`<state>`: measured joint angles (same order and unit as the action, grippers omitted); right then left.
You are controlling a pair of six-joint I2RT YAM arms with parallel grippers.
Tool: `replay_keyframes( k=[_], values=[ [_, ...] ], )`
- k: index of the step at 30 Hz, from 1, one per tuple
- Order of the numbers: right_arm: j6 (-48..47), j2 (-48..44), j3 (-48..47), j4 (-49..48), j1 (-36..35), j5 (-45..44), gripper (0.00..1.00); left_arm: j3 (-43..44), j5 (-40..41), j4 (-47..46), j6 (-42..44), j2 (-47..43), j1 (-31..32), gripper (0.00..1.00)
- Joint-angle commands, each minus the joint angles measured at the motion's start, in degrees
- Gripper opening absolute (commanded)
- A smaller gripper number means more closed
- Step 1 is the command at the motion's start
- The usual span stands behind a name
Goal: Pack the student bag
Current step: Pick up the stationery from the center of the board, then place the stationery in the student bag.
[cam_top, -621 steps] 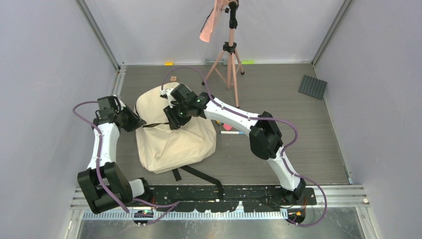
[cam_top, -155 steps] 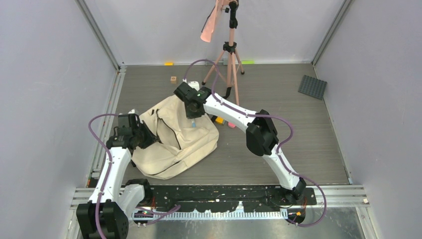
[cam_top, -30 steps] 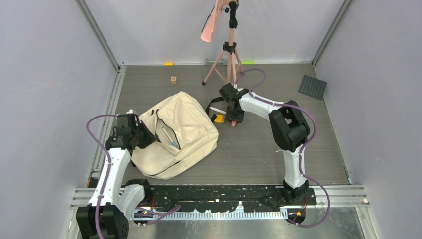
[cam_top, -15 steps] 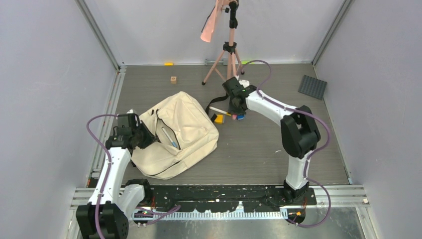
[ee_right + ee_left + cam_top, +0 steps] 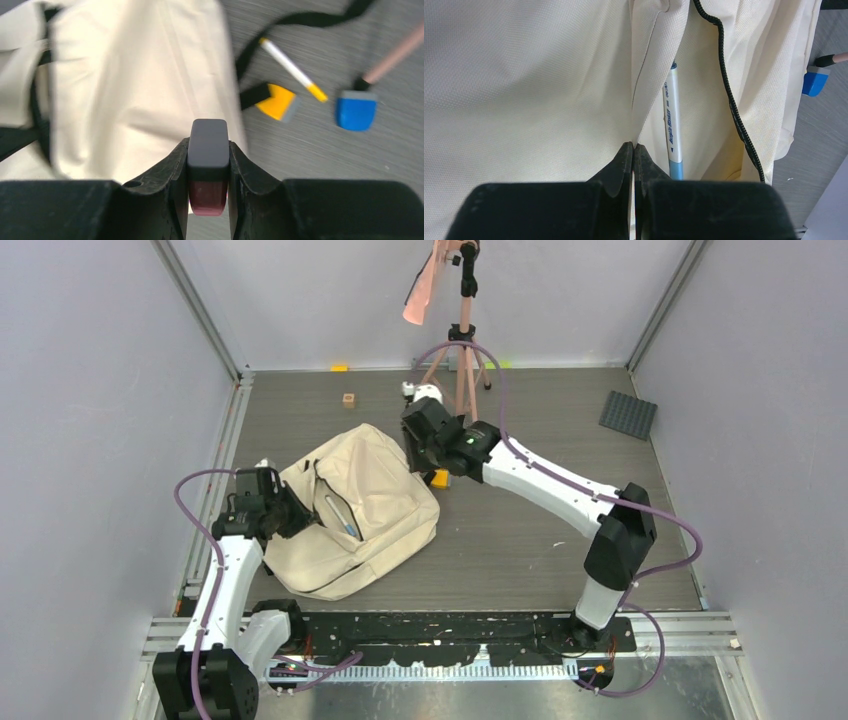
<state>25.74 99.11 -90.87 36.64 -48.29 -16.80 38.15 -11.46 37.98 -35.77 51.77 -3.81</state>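
Student bag [image 5: 370, 502] lies flat at left-centre of the table [image 5: 520, 540]. Its zip opening [image 5: 724, 85] runs across the left part of the bag.

Left claw [image 5: 633, 149] is fully together, pinching a fold of cream canvas at the lip of that opening. My read is that it's there to lift the lip and hold the mouth apart, so the other arm has a slot to drop into. A blue-capped marker [image 5: 672, 120] already lies in the opening, just right of the pinch.

Right claw [image 5: 208, 150] is partly closed and clamped on a small maroon-and-grey block [image 5: 208, 134]. The block's flat sides sit against both pads, and it stands square and proud of the fingertips, so the grip looks secure. It's the same style as the loose blocks on the table, so probably an eraser, but I can't confirm that. From the top view this claw hangs over the bag's far right corner, well apart from the opening. The wrist view is smeared.

Loose on the table just right of the bag are a yellow block [image 5: 277, 101], a yellow-capped marker [image 5: 292, 70] and a blue block [image 5: 356, 111]. A black strap [image 5: 295, 20] snakes past them.

Judgement: packing is partly done, with several items left. The next move needs a carry left to the mouth and a release straight above the slot. The mouth looks narrow, so the risk is that the block lands on canvas and slides off.
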Motion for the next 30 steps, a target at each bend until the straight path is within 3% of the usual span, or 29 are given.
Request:
replay_keyframes(
  k=[1,6,10,19,24,30],
  values=[
    [-5.6,2.2,-9.5,-1.3,-5.0,3.3,0.0,2.8,-1.1,-1.5,0.7,-0.9,-0.2,0.0],
    [-6.9,8.8,-18.4,0.3,-8.8,9.9,0.01,2.5,-2.3,-1.8,0.2,-1.6,-0.2,0.0],
    [-8.9,14.7,-28.3,5.2,-12.6,10.1,0.01,2.5,-3.3,-2.3,-0.6,-1.8,-0.2,0.0],
    [-15.0,26.4,-41.1,15.1,-18.1,14.6,0.0,2.4,-3.5,-2.4,-1.1,-2.2,-0.2,0.0],
    [-17.4,32.5,-49.1,20.6,-19.2,12.2,0.0,2.6,-3.2,-2.1,-1.2,-2.5,-0.2,0.0],
    [-18.5,33.7,-48.7,21.3,-19.4,2.7,0.04,2.5,-2.5,-1.7,-1.2,-3.3,-0.2,0.0]
  ],
)
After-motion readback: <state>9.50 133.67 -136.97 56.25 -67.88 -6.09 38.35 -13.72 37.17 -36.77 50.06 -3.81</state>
